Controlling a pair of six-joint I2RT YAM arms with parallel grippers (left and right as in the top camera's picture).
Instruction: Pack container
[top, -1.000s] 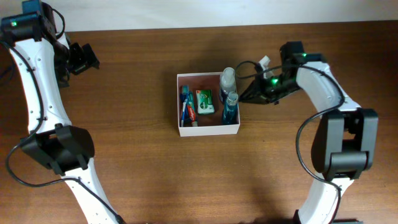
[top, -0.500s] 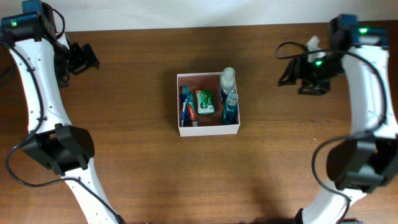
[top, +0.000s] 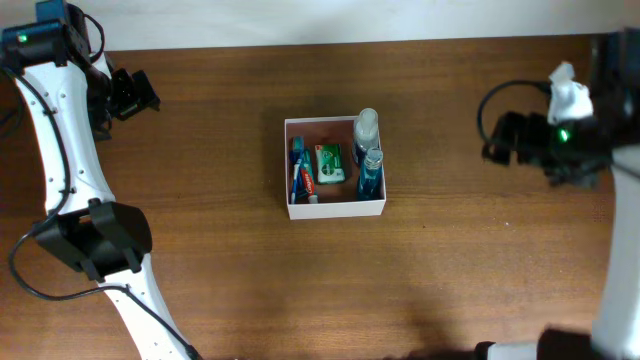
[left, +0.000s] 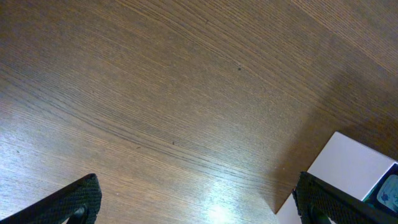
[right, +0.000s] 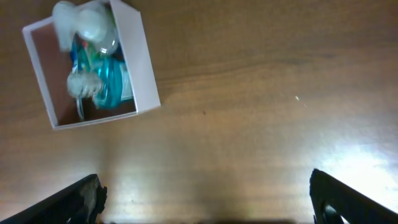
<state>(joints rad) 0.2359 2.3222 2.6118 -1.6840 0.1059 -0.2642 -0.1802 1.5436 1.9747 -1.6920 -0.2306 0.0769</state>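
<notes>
The container (top: 336, 209), a square white-walled box with a reddish-brown floor, sits mid-table. In it are a toothpaste tube (top: 300, 172), a green pack (top: 329, 163) and two clear bottles (top: 367, 125) (top: 371, 172) along the right wall. My right gripper (top: 500, 140) hovers far to its right, open and empty. The right wrist view shows the container (right: 142, 59) at upper left, well clear of the right gripper (right: 208, 205). My left gripper (top: 135, 93) is at the far left, open and empty. In the left wrist view, a corner of the container (left: 351, 171) lies near the left gripper (left: 199, 205).
Bare brown wooden table (top: 220, 280) surrounds the container on all sides. The table's back edge (top: 300, 45) meets a pale wall. The left arm's base (top: 95, 240) stands at the left front.
My right gripper has opened and drawn back from the container's right side to the far right of the table. The left arm and the container's contents have not moved.
</notes>
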